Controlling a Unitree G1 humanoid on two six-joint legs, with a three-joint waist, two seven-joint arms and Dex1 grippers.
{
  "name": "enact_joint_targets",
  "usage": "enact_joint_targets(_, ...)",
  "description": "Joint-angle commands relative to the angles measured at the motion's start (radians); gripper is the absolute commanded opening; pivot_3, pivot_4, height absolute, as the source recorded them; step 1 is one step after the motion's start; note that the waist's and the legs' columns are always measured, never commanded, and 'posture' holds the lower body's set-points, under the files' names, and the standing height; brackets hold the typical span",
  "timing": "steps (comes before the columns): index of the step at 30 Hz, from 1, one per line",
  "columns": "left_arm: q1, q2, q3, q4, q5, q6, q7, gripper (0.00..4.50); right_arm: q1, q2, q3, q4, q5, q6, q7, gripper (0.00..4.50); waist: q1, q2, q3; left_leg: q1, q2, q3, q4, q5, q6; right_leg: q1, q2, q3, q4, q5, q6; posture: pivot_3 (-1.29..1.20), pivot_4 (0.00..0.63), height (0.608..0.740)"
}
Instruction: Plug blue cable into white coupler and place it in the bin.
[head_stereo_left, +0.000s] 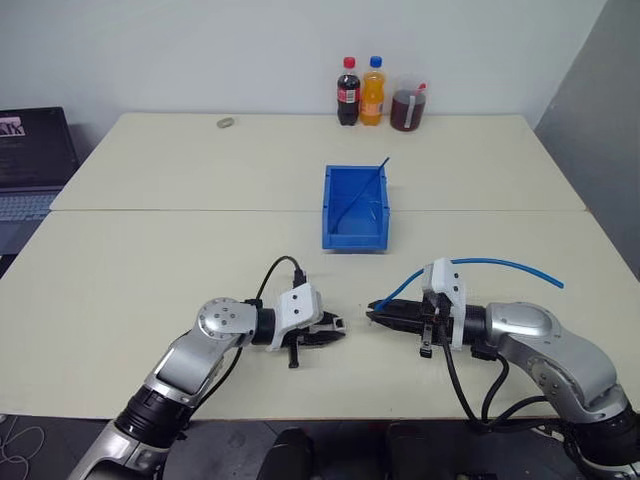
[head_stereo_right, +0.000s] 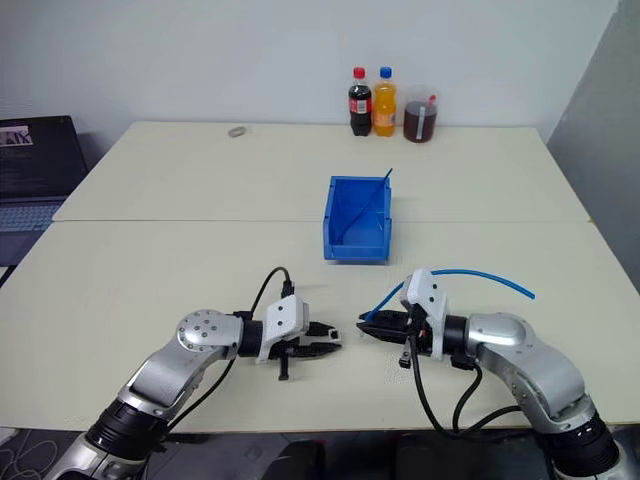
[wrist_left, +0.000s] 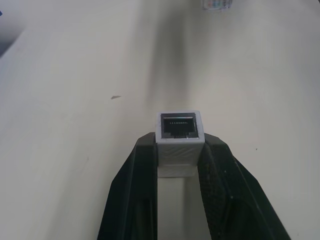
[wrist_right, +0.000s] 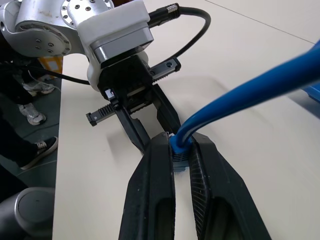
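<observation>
Fingers of the left gripper (head_stereo_left: 338, 327) are clamping the tiny white boxy plastic coupler (wrist_left: 179, 136), its dark socket facing the right gripper (head_stereo_left: 376, 310) across a small gap. That right gripper is pinching the plug end of the thin light-blue flexible cable (head_stereo_left: 505, 265), though the plug itself is sitting mostly hidden between its black fingers (wrist_right: 156, 182). Beyond both, on the pale table (head_stereo_left: 150, 250), the small bright-blue plastic open-top bin (head_stereo_left: 355, 238) is holding a thinner, darker blue strand (head_stereo_left: 362, 195)

Bin (head_stereo_left: 355, 215) mid-table (head_stereo_left: 150, 260); bottles (head_stereo_left: 360, 92) behind; laptop (head_stereo_left: 30, 160) far left.
</observation>
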Motion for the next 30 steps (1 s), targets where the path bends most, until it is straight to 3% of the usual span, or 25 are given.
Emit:
enact_joint_targets(1, -0.002, 0.001, -0.019, 0.024, 0.018, -0.029, -0.025, 0.78, -0.044, 0.024, 0.046, 0.011, -0.051, -0.065, 0.026, 0.13, 0.0, 0.0, 0.0, 0.0, 0.0, 0.0, 0.0, 0.0, 0.0, 0.0, 0.0, 0.0, 0.0, 0.0, 0.0, 0.0, 0.15, 0.74)
enact_joint_targets(10, -0.005, -0.006, -0.019, 0.035, 0.013, -0.026, -0.041, 0.78, -0.102, 0.093, 0.178, 0.165, -0.221, -0.229, 0.064, 0.13, 0.0, 0.0, 0.0, 0.001, 0.0, 0.0, 0.0, 0.0, 0.0, 0.0, 0.0, 0.0, 0.0, 0.0, 0.0, 0.0, 0.15, 0.74)
enact_joint_targets(30, -0.004, -0.004, -0.016, 0.036, 0.013, -0.02, -0.047, 0.78, -0.113, 0.108, 0.23, 0.253, -0.354, -0.33, 0.124, 0.13, 0.0, 0.0, 0.0, 0.004, 0.0, 0.0, 0.0, 0.0, 0.0, 0.003, 0.0, 0.0, 0.001, 0.0, 0.0, 0.0, 0.15, 0.74)
